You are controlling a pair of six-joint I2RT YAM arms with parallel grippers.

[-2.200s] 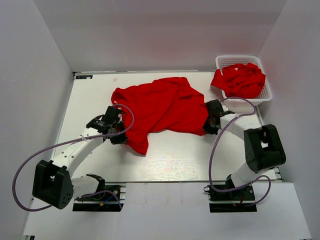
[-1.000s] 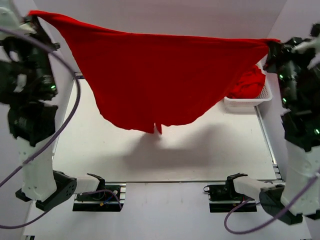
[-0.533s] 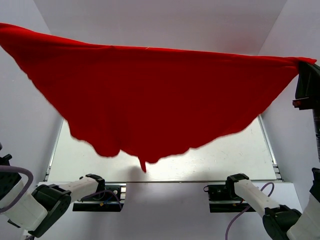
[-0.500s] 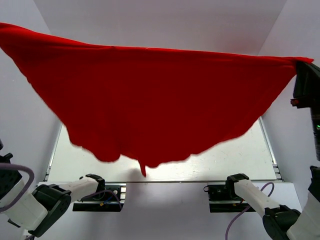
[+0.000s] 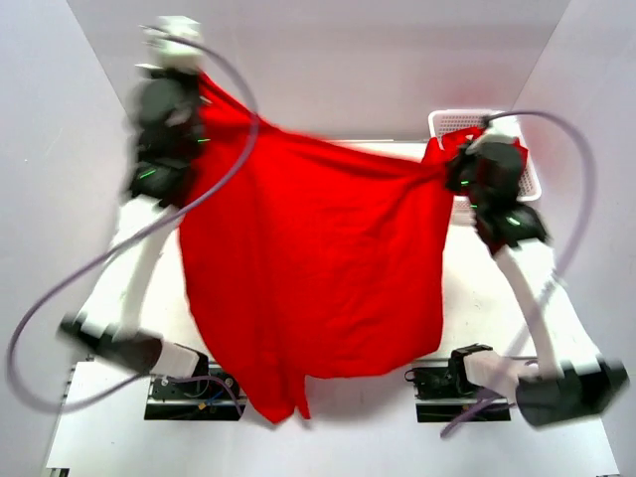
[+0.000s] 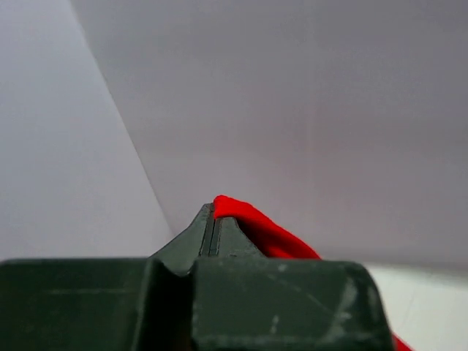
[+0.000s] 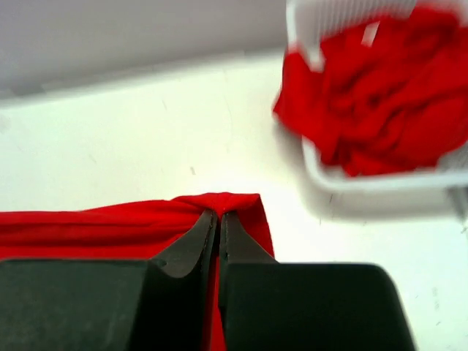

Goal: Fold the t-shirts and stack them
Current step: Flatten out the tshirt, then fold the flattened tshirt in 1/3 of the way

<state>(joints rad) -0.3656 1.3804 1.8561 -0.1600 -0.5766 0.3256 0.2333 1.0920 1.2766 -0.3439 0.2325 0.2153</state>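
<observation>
Locate the red t-shirt (image 5: 318, 268) in the top view. Find it spread as a broad sheet in the air above the white table (image 5: 487, 288), with the upper edge pulled taut between two corners and the lower hem drooping toward the near edge between the arm bases.

Trace the upper left corner to the left gripper (image 5: 194, 89), raised high near the back wall. Trace the upper right corner to the right gripper (image 5: 452, 167), which sits lower, just in front of the white lattice basket (image 5: 447, 119). Allow for motion blur on both arms here; cannot read the jaws from this view.

Consult the wrist views for the grip. In the left wrist view, see the jaws pressed together with a fold of red fabric pinched at the tips, against bare grey wall, with a strip of the white table at lower right. In the right wrist view, see the jaws likewise closed tight on a bunched corner of the same shirt, the cloth running off to the left over the table.

Use the right wrist view also for the basket contents: a crumpled heap of red shirts (image 7: 380, 102) piled inside, with one part spilling over the rim. In the top view, find most of that heap hidden behind the right arm.
</observation>
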